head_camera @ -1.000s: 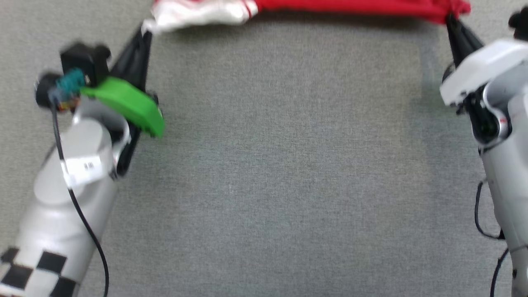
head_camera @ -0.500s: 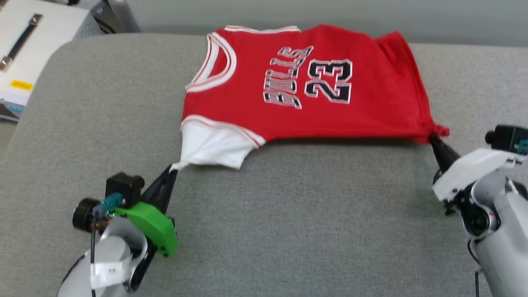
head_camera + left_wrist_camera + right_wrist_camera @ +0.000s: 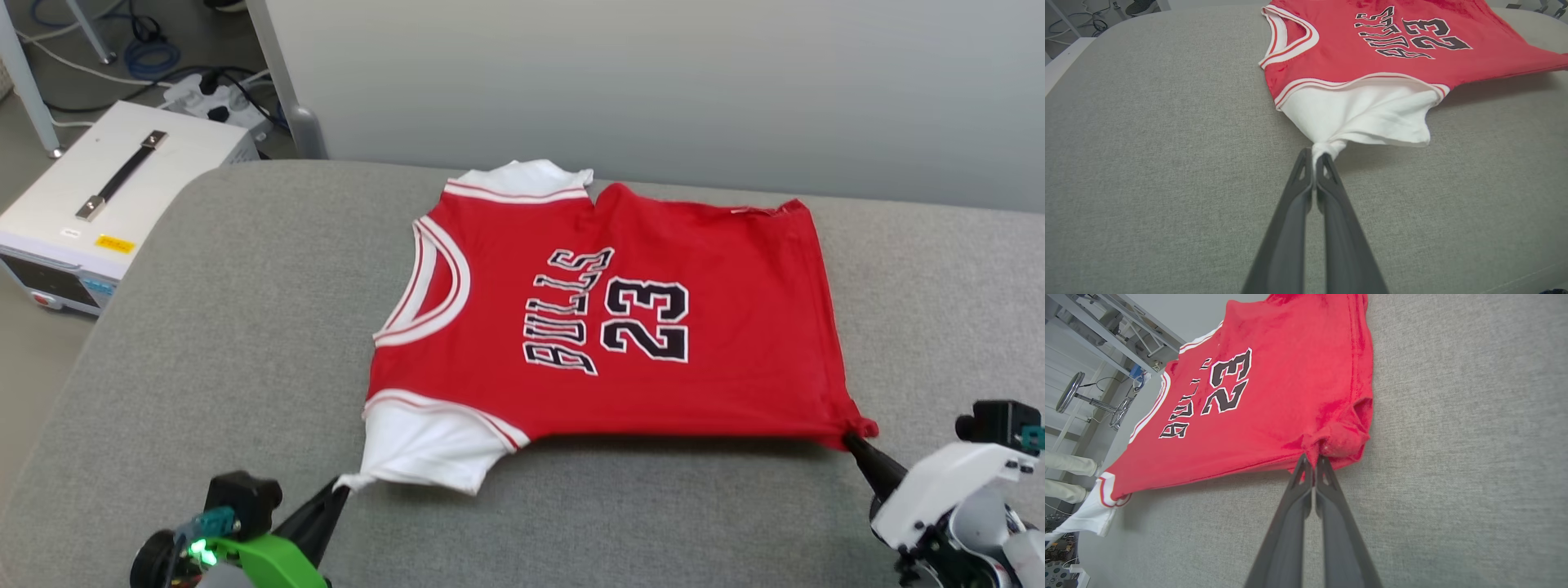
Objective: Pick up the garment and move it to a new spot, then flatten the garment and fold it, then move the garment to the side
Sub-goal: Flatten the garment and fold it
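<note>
Red garment (image 3: 718, 269) w/ white sleeves, red-white striped trim, blk white-edged lettering; grey surface (image 3: 245, 343).

Head view: the bottom edge cuts off my left gripper (image 3: 343, 483) and right gripper (image 3: 851, 442) behind the fingers (image 3: 320, 514). The pinched bits of the garment (image 3: 620, 327) show at the fingertips. The far sleeve (image 3: 522, 174) lies mostly behind the red body. The label (image 3: 113, 243) on the white box (image 3: 163, 155) is too small to read.

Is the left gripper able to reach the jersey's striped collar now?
Probably not yet: the left gripper is shut on the white sleeve of the garment. The white sleeve and part of the red body lie between it and the collar.
</note>
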Tool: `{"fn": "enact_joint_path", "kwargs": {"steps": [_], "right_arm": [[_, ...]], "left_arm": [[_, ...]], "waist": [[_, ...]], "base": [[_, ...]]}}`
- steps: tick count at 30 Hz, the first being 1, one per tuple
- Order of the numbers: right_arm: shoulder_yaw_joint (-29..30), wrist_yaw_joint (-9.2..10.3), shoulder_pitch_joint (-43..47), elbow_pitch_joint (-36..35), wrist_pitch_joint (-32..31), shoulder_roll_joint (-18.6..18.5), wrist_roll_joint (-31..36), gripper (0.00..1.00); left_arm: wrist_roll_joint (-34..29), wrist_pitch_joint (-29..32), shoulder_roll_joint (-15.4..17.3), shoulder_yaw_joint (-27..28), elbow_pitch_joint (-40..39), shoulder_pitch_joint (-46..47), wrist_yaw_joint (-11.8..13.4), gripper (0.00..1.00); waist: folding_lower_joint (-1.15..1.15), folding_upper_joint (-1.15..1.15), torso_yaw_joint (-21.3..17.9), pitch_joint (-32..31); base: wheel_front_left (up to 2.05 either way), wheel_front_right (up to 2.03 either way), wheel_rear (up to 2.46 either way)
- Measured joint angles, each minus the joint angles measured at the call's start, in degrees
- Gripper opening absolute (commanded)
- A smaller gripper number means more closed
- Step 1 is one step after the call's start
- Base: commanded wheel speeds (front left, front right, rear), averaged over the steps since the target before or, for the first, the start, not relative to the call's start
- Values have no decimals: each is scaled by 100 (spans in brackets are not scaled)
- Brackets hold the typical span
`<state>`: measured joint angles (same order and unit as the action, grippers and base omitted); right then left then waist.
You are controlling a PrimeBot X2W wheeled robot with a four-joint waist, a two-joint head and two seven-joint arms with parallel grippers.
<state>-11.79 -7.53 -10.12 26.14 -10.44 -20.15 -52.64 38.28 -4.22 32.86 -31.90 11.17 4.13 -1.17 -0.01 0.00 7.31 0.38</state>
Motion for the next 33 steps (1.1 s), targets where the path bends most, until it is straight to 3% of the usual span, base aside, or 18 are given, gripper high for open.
{"fn": "enact_joint_path", "kwargs": {"steps": [8, 13, 17, 23, 33], "right_arm": [[133, 0, 901, -844, -768, -310, -243, 0], [497, 1, 1651, -1454, -1803, -302, -521, 0], [845, 1, 1959, -1948, -2317, -151, -447, 0], [1499, 1, 1967, -2605, -2847, 244, -135, 0], [2146, 1, 997, -3105, -3844, 1045, 654, 0]], "left_arm": [[175, 400, 403, -20, -854, -744, 244, 0], [578, 828, 772, -102, -1435, -1282, 134, 0], [650, 865, 992, 22, -1667, -1365, 145, 0], [641, 720, 1002, 261, -2017, -1044, 168, 0], [443, 820, 773, 346, -1820, 419, -59, 0]], "waist": [[0, 0, 82, -299], [0, 0, 96, -291], [0, 0, 82, -175], [0, 0, 42, 17], [0, 0, -75, 564]], "base": [[0, 0, 0], [0, 0, 0], [0, 0, 0], [0, 0, 0], [0, 0, 0]]}}
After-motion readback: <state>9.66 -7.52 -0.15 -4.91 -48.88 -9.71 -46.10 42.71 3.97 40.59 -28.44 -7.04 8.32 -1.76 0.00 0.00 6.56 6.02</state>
